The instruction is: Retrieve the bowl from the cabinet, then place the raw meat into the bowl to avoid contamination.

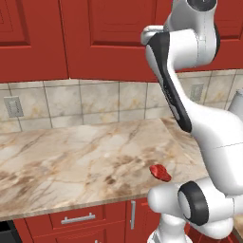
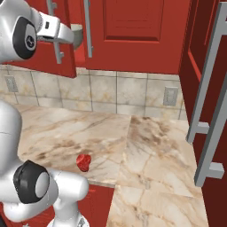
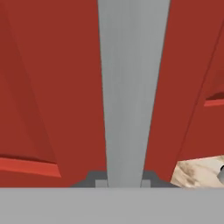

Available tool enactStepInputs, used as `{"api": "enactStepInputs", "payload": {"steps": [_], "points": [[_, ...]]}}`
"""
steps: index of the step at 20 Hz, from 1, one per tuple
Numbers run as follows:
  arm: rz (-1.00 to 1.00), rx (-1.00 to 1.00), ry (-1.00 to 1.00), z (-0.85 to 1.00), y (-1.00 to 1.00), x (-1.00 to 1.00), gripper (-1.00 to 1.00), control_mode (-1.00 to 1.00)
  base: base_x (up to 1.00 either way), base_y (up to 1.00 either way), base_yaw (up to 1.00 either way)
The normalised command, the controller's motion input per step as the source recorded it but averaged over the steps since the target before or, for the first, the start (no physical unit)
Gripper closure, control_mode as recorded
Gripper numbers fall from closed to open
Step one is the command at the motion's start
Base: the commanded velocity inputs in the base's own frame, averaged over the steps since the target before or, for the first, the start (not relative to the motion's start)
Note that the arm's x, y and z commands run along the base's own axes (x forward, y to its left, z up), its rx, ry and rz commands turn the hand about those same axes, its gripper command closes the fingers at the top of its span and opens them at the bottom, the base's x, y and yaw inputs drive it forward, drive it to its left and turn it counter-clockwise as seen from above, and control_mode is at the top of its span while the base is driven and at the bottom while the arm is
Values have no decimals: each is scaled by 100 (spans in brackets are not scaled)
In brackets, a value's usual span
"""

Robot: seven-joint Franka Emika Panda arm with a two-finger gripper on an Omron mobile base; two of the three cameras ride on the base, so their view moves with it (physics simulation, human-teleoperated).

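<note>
Filling the middle of the hand view from top to bottom, a long silver bar handle (image 3: 132, 92) runs between the two dark fingertips (image 3: 95, 180) of the two-finger gripper (image 3: 124, 183), which is clamped shut on it. Behind the bar lies the red panelled wood of the wall cabinet (image 3: 52, 87), and a corner of beige marbled stone counter (image 3: 197, 170) peeks in at the lower right.

From the right base view the white arm reaches to the upper left, where the hand meets that handle (image 2: 56, 35) on a door swung slightly ajar; a grey-white rounded shape (image 2: 77, 35) shows in the gap beside it, too hidden to identify. Another cabinet door with its own long bar handles stands closed at the right edge.

Both base views show the small glossy red lump of raw meat (image 1: 160, 172) lying alone near the counter's front edge. Below it in the left base view sits a red drawer unit (image 1: 78, 219) with a short horizontal handle.
</note>
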Motion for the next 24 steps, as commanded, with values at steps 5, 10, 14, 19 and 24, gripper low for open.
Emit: {"api": "enactStepInputs", "payload": {"steps": [5, 10, 14, 19, 24], "points": [[-7, 0, 0, -1, 47, -53, 100, -100, 0, 0, 0], [-7, 0, 0, 0, 52, -53, 100, -100, 0, 0, 0], [-9, 0, 0, 0, 58, -48, 100, -100, 0, 0, 0], [-8, 0, 0, -2, 59, -40, -100, -100, 0, 0, 0], [-4, 0, 0, -1, 14, -19, -100, -100, 0, 0, 0]]}}
